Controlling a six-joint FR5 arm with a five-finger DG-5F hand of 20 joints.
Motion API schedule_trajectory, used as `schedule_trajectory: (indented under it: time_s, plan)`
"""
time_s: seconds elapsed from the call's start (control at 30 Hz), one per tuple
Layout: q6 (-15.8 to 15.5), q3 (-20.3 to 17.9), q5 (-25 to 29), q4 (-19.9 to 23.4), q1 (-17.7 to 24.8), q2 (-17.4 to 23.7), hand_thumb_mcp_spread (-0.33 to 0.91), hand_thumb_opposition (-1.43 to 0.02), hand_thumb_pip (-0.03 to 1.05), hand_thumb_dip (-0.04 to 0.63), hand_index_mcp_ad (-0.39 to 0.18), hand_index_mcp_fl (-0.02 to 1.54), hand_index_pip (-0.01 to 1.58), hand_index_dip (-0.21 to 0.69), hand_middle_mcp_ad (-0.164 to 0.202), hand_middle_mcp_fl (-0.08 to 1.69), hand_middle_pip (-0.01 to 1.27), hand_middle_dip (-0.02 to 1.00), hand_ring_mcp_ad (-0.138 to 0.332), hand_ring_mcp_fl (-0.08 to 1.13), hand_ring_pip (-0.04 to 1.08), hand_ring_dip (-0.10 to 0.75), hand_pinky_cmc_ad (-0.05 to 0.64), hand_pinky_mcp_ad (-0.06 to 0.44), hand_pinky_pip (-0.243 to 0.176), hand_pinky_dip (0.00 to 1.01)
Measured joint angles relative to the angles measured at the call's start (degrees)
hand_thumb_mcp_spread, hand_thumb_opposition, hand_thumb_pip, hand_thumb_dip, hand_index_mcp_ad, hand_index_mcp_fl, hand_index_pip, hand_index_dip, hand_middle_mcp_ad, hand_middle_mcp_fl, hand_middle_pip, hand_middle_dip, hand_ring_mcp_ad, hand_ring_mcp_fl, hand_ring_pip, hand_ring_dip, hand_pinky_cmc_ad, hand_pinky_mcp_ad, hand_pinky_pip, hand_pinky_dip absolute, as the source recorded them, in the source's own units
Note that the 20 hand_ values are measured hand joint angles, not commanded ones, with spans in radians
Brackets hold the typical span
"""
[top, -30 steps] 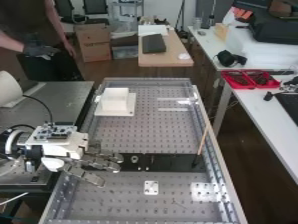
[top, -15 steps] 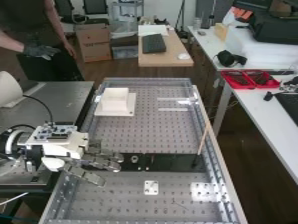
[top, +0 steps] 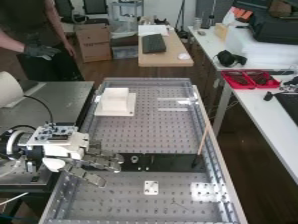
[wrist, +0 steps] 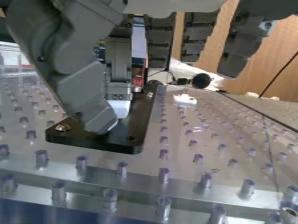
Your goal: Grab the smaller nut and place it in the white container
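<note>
Dark grey hand point(top: 101, 161): spread, digits mostly straight and apart, over left end of strip in high view; contact can't be told.
Black strip point(top: 174, 162): lies across perforated panel point(top: 143, 136).
Nut: small ring-like piece point(top: 134, 159) on strip, just beside fingertips; can't tell if it's the smaller one.
Metal piece point(wrist: 63, 127): round, near strip's end, beside a fingertip in wrist view.
White container point(top: 115, 102): on flat white base point(top: 126, 113), far left part of panel, well apart from hand.
White plate point(top: 151, 188): small, flat, near side of strip.
Brush point(top: 203, 142): slanted, dark end by strip's right part.
</note>
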Motion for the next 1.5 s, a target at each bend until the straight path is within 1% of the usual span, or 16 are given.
schedule_trajectory:
  time_s: [0.1, 0.3, 0.33, 0.53, 0.6, 0.67, 0.8, 0.93, 1.0, 1.1, 1.4, 1.5]
  plan:
    - [0.1, 0.1, 0.0, 0.0, 0.0, 0.0, 0.4, -0.85, 0.81, 0.22, -0.15, 0.05, 1.56, 0.11, 0.051, 0.03, 0.13, 0.23, 0.124, 0.0, 0.09, 0.122, 0.328, 0.295, 0.021, 0.18]
    - [0.3, 0.0, -0.1, 0.0, 0.0, 0.1, 0.4, -0.84, 0.81, 0.22, -0.15, 0.1, 1.56, 0.11, 0.051, 0.03, 0.13, 0.23, 0.124, 0.0, 0.09, 0.122, 0.328, 0.297, 0.021, 0.18]
    - [0.3, 0.0, -0.1, 0.0, 0.0, 0.2, 0.4, -0.84, 0.81, 0.22, -0.145, 0.11, 1.56, 0.098, 0.051, 0.03, 0.13, 0.23, 0.122, 0.0, 0.09, 0.122, 0.328, 0.291, 0.021, 0.18]
    - [0.5, 0.0, 0.1, 0.0, 0.0, 0.2, 0.4, -0.85, 0.81, 0.22, -0.138, 0.13, 1.55, 0.094, 0.051, 0.03, 0.13, 0.23, 0.122, 0.0, 0.09, 0.122, 0.328, 0.29, 0.017, 0.18]
    - [0.5, 0.0, 0.1, 0.0, 0.0, 0.1, 0.4, -0.84, 0.81, 0.22, -0.138, 0.13, 1.55, 0.094, 0.051, 0.03, 0.13, 0.23, 0.113, 0.0, 0.09, 0.122, 0.333, 0.286, 0.017, 0.18]
    - [0.5, 0.1, 0.1, 0.0, 0.0, 0.0, 0.4, -0.84, 0.81, 0.22, -0.136, 0.14, 1.55, 0.094, 0.049, 0.03, 0.13, 0.23, 0.113, 0.0, 0.09, 0.122, 0.323, 0.284, 0.017, 0.18]
    - [0.5, 0.1, 0.0, 0.1, 0.0, -0.1, 0.4, -0.84, 0.81, 0.22, -0.136, 0.14, 1.55, 0.094, 0.049, 0.04, 0.13, 0.23, 0.113, 0.0, 0.09, 0.122, 0.323, 0.288, 0.024, 0.18]
    - [0.6, 0.1, 0.0, 0.3, 0.0, -0.1, 0.39, -0.85, 0.79, 0.22, -0.138, 0.17, 1.54, 0.094, 0.049, 0.04, 0.13, 0.23, 0.112, 0.0, 0.09, 0.122, 0.318, 0.286, 0.024, 0.18]
    - [0.6, 0.1, -0.1, 0.3, 0.0, -0.1, 0.39, -0.85, 0.79, 0.22, -0.138, 0.17, 1.54, 0.093, 0.049, 0.03, 0.13, 0.23, 0.112, 0.0, 0.09, 0.122, 0.318, 0.286, 0.033, 0.18]
    - [0.8, 0.0, -0.1, 0.6, 0.1, -0.1, 0.39, -0.85, 0.77, 0.22, -0.138, 0.2, 1.54, 0.096, 0.051, 0.03, 0.13, 0.23, 0.112, 0.0, 0.09, 0.122, 0.318, 0.286, 0.035, 0.18]
    - [0.9, 0.1, 0.2, 0.4, 0.3, 0.0, 0.4, -0.86, 0.77, 0.22, -0.138, 0.21, 1.54, 0.087, 0.049, 0.03, 0.13, 0.23, 0.112, 0.0, 0.1, 0.122, 0.318, 0.286, 0.037, 0.18]
    - [0.9, 0.1, 0.2, 0.3, 0.2, 0.0, 0.4, -0.85, 0.77, 0.22, -0.138, 0.21, 1.54, 0.087, 0.049, 0.06, 0.13, 0.23, 0.113, 0.0, 0.1, 0.122, 0.318, 0.283, 0.033, 0.18]
